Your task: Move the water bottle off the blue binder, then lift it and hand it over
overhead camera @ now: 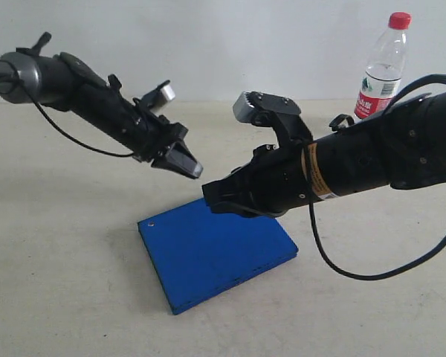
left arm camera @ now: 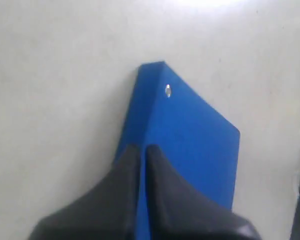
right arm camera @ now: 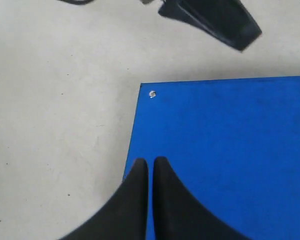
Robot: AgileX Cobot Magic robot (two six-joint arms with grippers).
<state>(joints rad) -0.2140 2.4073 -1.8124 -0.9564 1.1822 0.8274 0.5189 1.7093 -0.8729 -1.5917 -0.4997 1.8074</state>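
Note:
The water bottle, clear with a red cap and a red, white and green label, stands upright on the table at the back right, behind the right arm and off the blue binder. That binder lies flat in the middle with nothing on it. My left gripper hangs shut above the binder's far left side, holding nothing. My right gripper is shut and empty, low over the binder's far edge. In the left wrist view the left gripper points at the binder; in the right wrist view the right gripper sits above the binder near its edge.
The pale table stretches around the binder. A black cable loops down from the right arm over the table. The left gripper's fingers show at the far side of the right wrist view. A rivet marks the binder's corner.

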